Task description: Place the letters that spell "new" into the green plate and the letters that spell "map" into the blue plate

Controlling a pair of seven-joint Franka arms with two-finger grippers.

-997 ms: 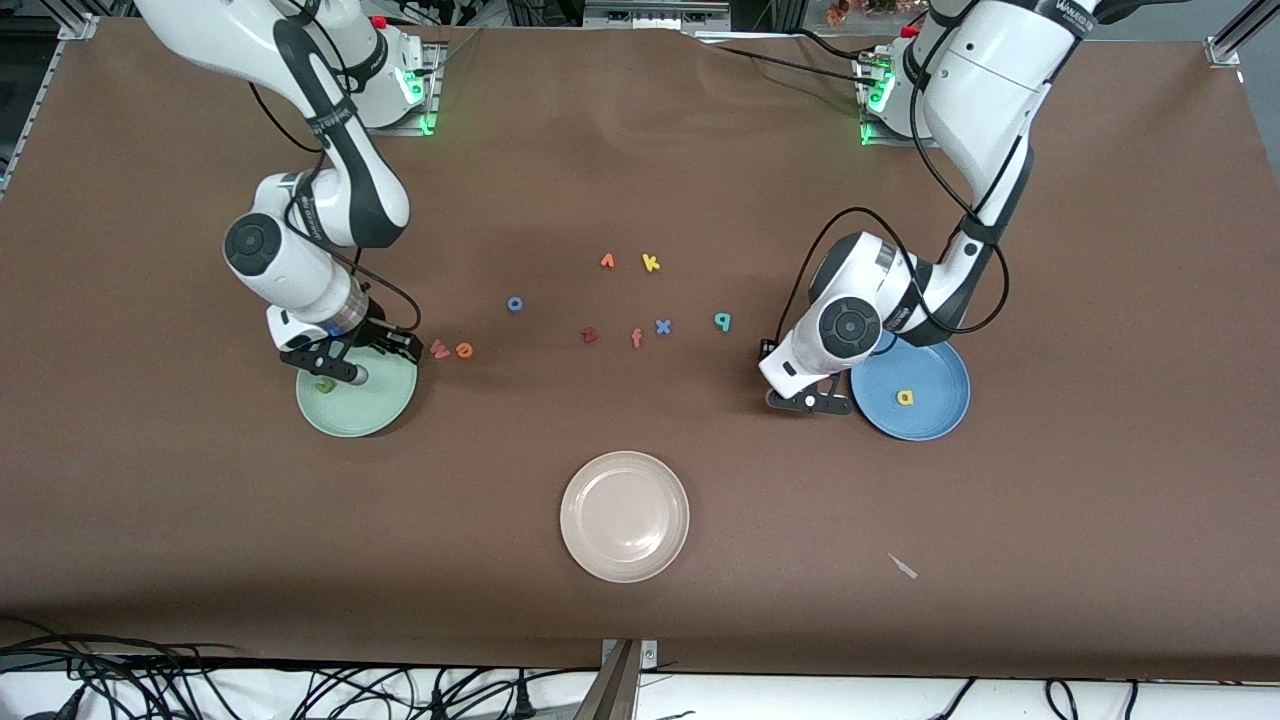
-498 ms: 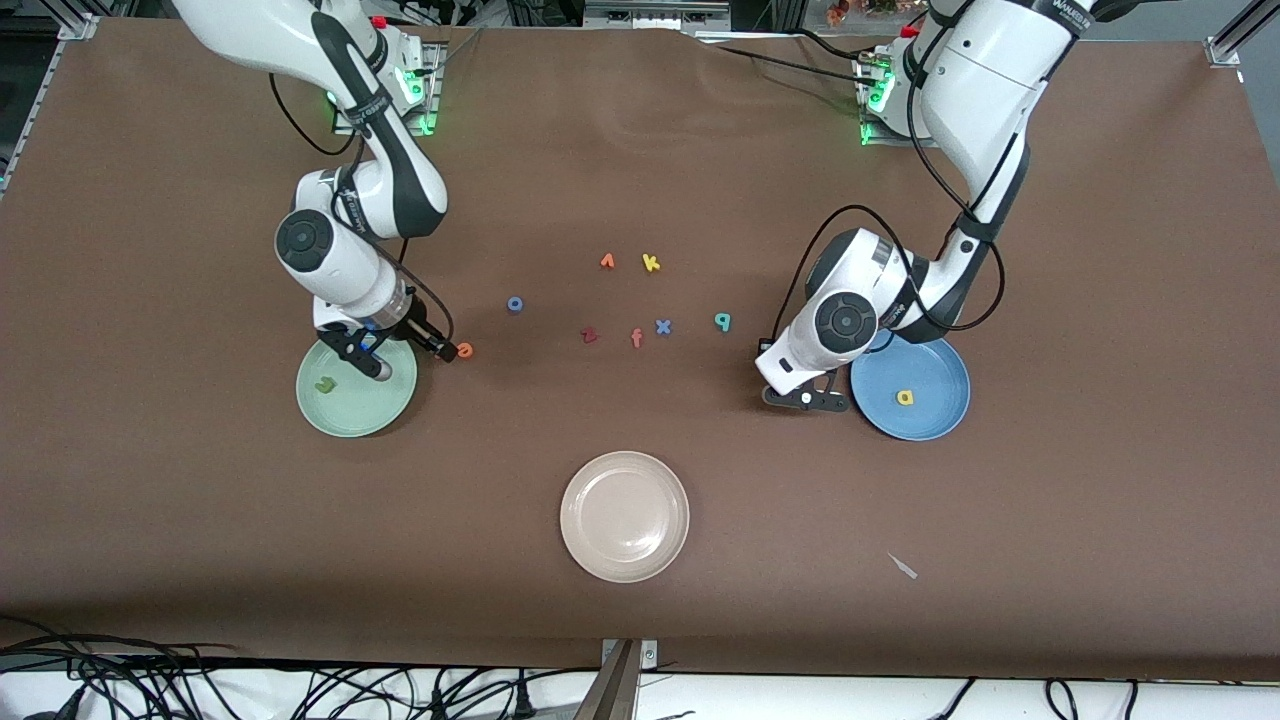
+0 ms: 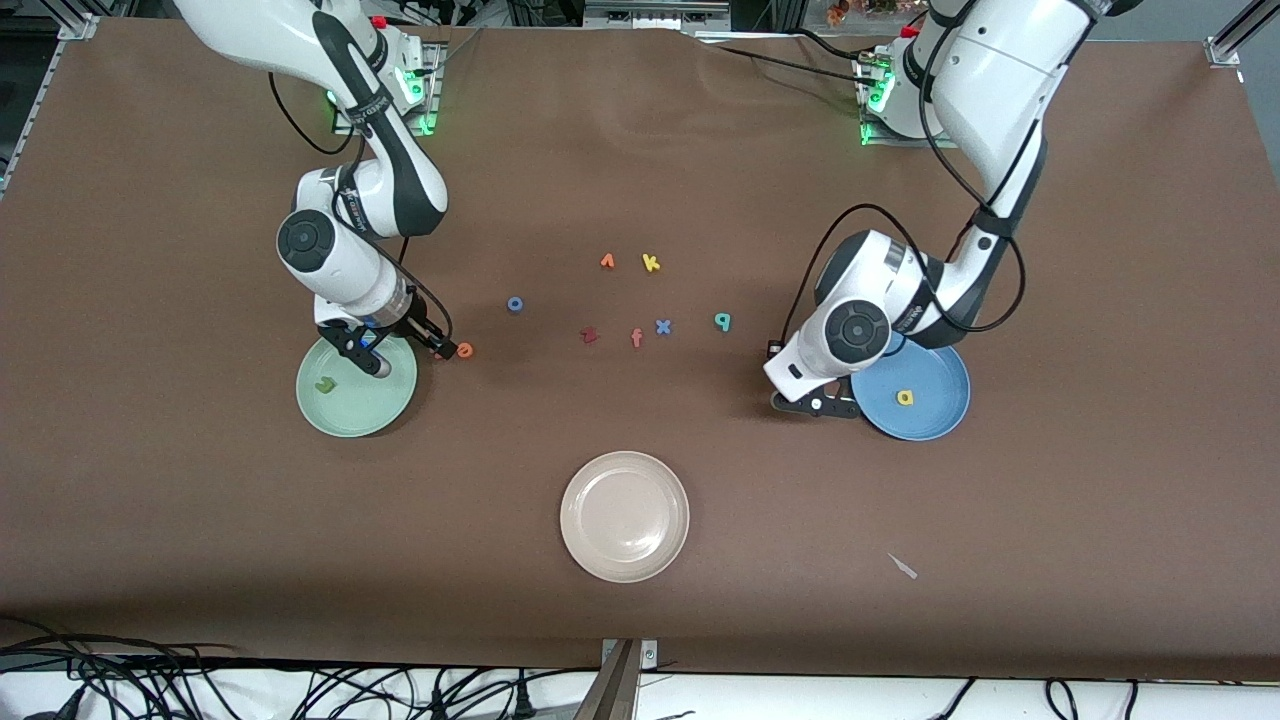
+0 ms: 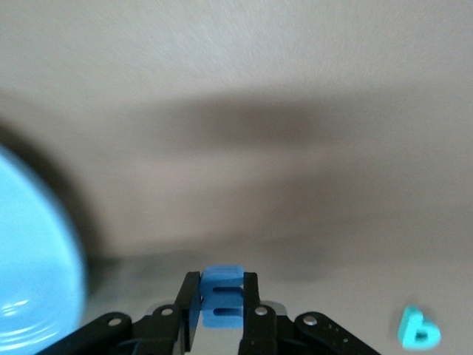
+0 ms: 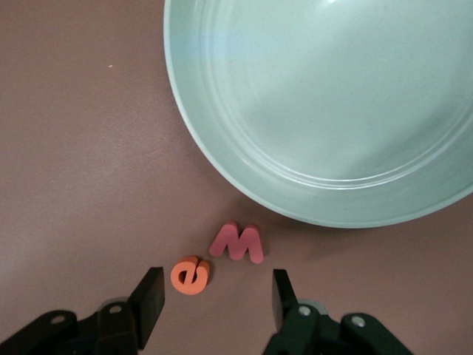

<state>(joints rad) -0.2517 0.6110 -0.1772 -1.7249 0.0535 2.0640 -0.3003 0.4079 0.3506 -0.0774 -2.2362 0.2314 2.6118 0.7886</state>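
Observation:
My left gripper [image 4: 222, 296] is shut on the blue m [image 4: 221, 296], low over the table beside the blue plate [image 4: 29, 281]. In the front view this gripper [image 3: 812, 403] is at the rim of the blue plate [image 3: 940, 375], which holds the yellow a [image 3: 905, 397]. The teal p [image 3: 722, 321] [image 4: 417, 329] lies on the table. My right gripper [image 5: 214, 299] is open, low over the orange e [image 5: 191, 275] and pinkish-red w [image 5: 238, 242], beside the green plate [image 5: 222, 163]. The olive n [image 3: 324, 383] lies in the green plate [image 3: 360, 410].
A beige plate [image 3: 625, 515] sits nearer the front camera, mid-table. Loose letters lie mid-table: a blue o [image 3: 515, 304], dark red z [image 3: 589, 335], orange-red f [image 3: 636, 338], blue x [image 3: 663, 326], yellow k [image 3: 651, 263] and an orange letter [image 3: 607, 261].
My right gripper moved off the green plate to the w and e beside it. My left gripper closed on the blue m and shifted slightly toward the blue plate.

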